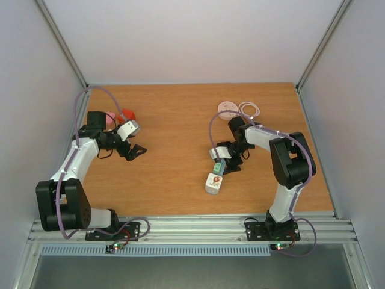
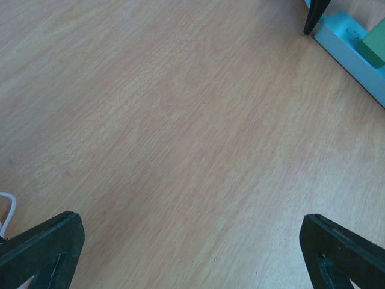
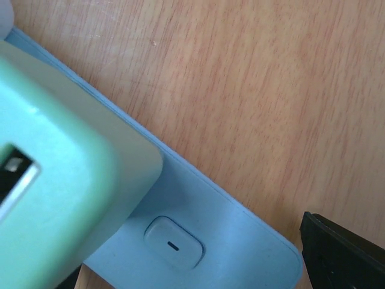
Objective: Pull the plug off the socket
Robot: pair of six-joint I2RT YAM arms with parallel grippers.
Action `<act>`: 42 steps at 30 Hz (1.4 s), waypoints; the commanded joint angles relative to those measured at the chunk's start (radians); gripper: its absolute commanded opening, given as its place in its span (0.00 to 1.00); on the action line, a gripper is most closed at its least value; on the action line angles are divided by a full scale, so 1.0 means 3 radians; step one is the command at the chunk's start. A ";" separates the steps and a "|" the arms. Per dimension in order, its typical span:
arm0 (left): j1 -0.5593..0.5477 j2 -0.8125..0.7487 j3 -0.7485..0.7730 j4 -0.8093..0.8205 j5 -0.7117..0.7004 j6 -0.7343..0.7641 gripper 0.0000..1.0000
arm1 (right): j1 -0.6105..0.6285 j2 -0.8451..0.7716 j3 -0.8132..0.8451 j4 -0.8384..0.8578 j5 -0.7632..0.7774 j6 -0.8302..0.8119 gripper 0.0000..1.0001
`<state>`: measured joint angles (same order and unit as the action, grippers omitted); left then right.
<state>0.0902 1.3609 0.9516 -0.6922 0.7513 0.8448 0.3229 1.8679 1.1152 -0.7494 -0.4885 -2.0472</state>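
plug [image 3: 66,168]: smooth rounded mint plastic | socket [image 3: 210,217]: flat pale-blue | table [image 3: 271,90]: woodgrain

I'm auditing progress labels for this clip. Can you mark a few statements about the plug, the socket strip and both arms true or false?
1. The mint-green plastic plug sits in the light-blue plastic socket strip. True.
2. The left gripper holds the plug. False: its fingers are open over bare wooden table, apart from the strip.
3. The right gripper is shut on the plug. False: its fingers are open, close over the plug.
4. A white coiled cable lies near the table's far edge. True.
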 commanded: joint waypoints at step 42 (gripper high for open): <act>0.0055 0.0142 0.0428 0.0239 -0.0199 -0.0749 1.00 | 0.1059 -0.0491 -0.1338 0.2297 0.0258 0.3671 0.60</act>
<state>0.1017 1.3697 0.9970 -0.5430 0.6483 0.5762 0.5911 1.7149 0.7761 -0.1108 -0.5190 -1.1236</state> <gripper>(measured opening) 0.996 0.605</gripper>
